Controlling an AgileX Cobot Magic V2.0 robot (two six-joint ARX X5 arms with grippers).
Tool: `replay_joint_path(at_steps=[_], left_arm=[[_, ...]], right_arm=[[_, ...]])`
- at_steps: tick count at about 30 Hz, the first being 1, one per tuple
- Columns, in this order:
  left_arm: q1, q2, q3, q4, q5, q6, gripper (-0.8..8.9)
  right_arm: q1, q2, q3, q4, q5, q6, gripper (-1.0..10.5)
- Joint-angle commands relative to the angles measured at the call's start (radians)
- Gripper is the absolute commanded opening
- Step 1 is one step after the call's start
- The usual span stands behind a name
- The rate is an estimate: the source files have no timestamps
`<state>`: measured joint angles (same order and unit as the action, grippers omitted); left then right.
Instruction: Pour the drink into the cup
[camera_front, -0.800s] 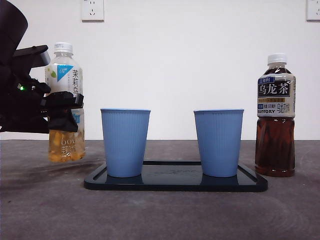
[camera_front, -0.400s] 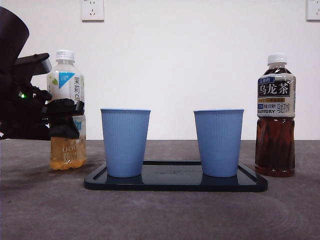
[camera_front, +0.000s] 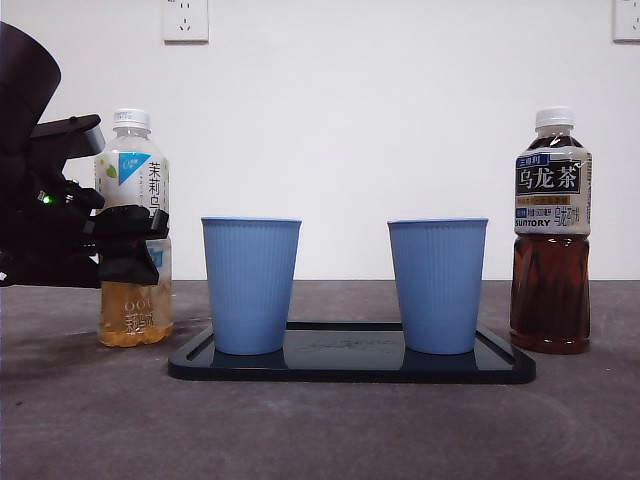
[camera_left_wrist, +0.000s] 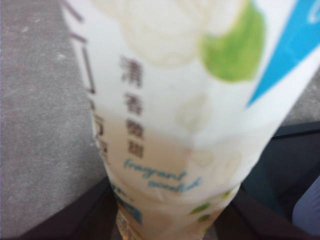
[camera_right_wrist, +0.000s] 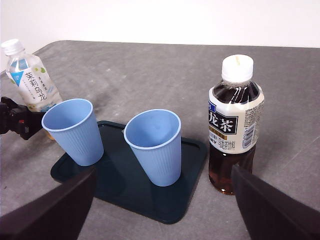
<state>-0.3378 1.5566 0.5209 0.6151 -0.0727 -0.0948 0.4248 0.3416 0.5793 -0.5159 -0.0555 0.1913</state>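
A pale jasmine tea bottle (camera_front: 135, 180) with a white cap stands upright on the table left of the tray. My left gripper (camera_front: 125, 245) is shut on its middle; the label fills the left wrist view (camera_left_wrist: 175, 100). Two empty blue cups (camera_front: 250, 285) (camera_front: 437, 285) stand on a black tray (camera_front: 350, 365). A dark oolong tea bottle (camera_front: 550, 230) with its cap on stands right of the tray. My right gripper (camera_right_wrist: 162, 212) is open and empty, high above the table, in front of the tray (camera_right_wrist: 125, 190) and the oolong bottle (camera_right_wrist: 235, 125).
The grey table runs to a white wall with sockets (camera_front: 185, 18) behind. In the right wrist view, the left gripper (camera_right_wrist: 20, 120) and jasmine bottle (camera_right_wrist: 30, 80) sit close to the left cup (camera_right_wrist: 72, 130).
My left gripper has lowered the jasmine bottle from a tilted, raised hold down to the table surface, upright, still held.
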Motion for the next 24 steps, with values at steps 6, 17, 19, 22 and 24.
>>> replay_joint_path(at_steps=[6, 17, 19, 22, 24], left_arm=[[-0.003, 0.005, 0.014, 0.029, 0.003, 0.004, 3.5], [-0.003, -0.002, 0.014, 0.026, 0.003, 0.003, 4.8], [-0.003, -0.014, 0.014, 0.013, 0.003, 0.004, 4.8], [-0.003, -0.043, 0.014, -0.023, 0.003, 0.004, 4.8], [-0.003, -0.069, 0.014, -0.056, 0.002, 0.004, 4.8]], right_arm=[[0.006, 0.0, 0.018, 0.006, 0.003, 0.01, 4.3], [0.006, 0.0, 0.018, 0.006, 0.003, 0.01, 4.3], [0.006, 0.0, 0.018, 0.006, 0.003, 0.01, 4.3], [0.006, 0.0, 0.018, 0.006, 0.003, 0.01, 4.3], [0.006, 0.0, 0.018, 0.006, 0.003, 0.01, 4.3]])
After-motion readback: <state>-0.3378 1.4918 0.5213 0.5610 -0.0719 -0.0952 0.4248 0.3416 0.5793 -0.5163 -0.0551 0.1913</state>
